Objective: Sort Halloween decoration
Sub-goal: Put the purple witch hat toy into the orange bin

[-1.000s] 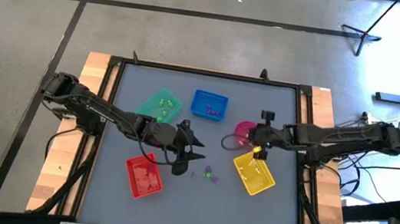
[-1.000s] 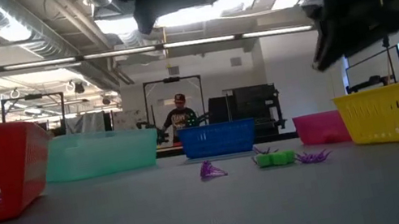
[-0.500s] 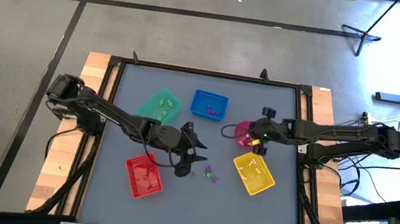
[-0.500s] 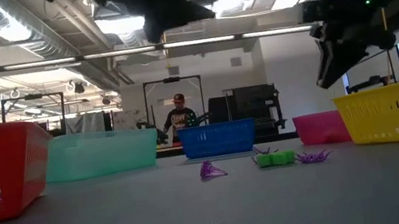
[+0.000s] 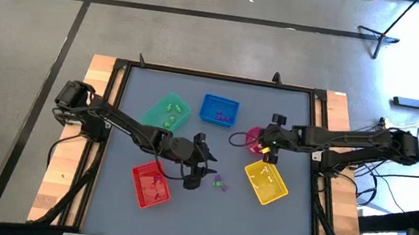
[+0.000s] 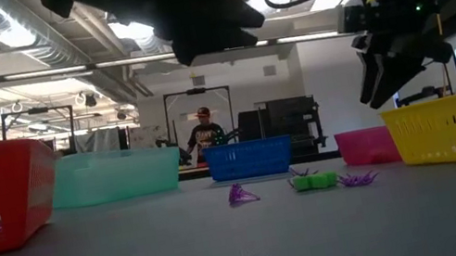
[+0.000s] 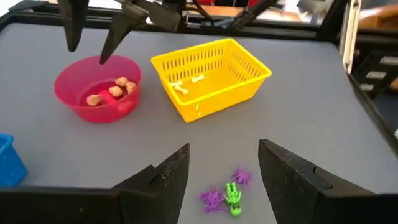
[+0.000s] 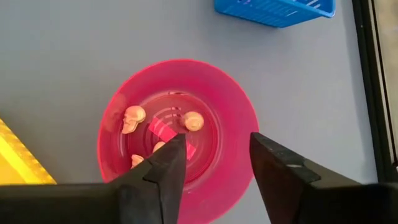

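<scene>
Four loose Halloween trinkets lie on the grey table: three purple ones and a green one (image 6: 315, 181), grouped (image 5: 219, 184) between the red and yellow trays. My left gripper (image 7: 224, 152) hangs open just above and short of them (image 7: 227, 196). My right gripper (image 8: 214, 162) hangs open above the round pink bowl (image 8: 230, 106), which holds several pinkish skull trinkets (image 8: 132, 118). Nothing is between either pair of fingers.
The red tray (image 5: 150, 185) sits near left, the green tray (image 5: 168, 110) and blue tray (image 5: 219, 110) at the back, and the yellow tray (image 5: 266, 182), holding white bones (image 7: 186, 84), on the right. A person stands in the room beyond the table (image 6: 206, 132).
My right gripper has shifted a little toward the table's left and down over the pink bowl, and its fingers have opened. My left gripper has sunk toward the loose trinkets and stays open. The trinkets on the table have not moved.
</scene>
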